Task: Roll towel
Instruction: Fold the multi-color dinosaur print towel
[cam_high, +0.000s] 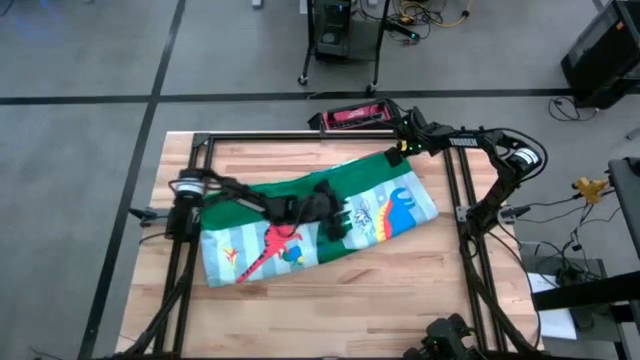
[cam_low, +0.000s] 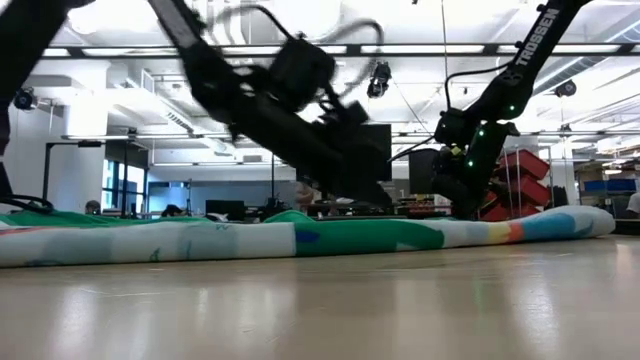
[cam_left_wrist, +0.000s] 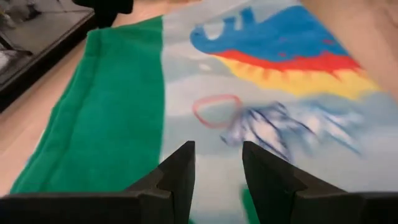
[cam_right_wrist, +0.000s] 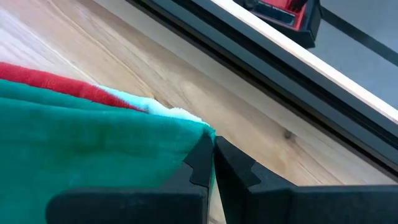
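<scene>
The towel (cam_high: 390, 205) lies on the wooden table as a long band running from the near left to the far right. Its dinosaur-printed striped face is up, and its green border (cam_left_wrist: 118, 106) runs along the far side. My left gripper (cam_left_wrist: 217, 158) is open just over the middle of the band (cam_high: 338, 215), with nothing between its fingers. My right gripper (cam_right_wrist: 212, 142) is shut at the towel's far right corner (cam_high: 398, 152). In the low view the towel (cam_low: 300, 238) shows as a low ridge on the tabletop. My right gripper pinches the green edge at the towel's far right corner (cam_right_wrist: 202, 134) between its two fingers. The fingers slant down from the far right. Green, red and white layers meet there. The corner stays low at the table, and the rest of the towel lies flat.
A black frame rail (cam_high: 300, 137) runs along the table's far edge, with uprights at the left and right sides. A red and black box (cam_high: 352, 115) sits just beyond the far rail. Bare wood (cam_high: 330, 310) lies between the towel and the near edge.
</scene>
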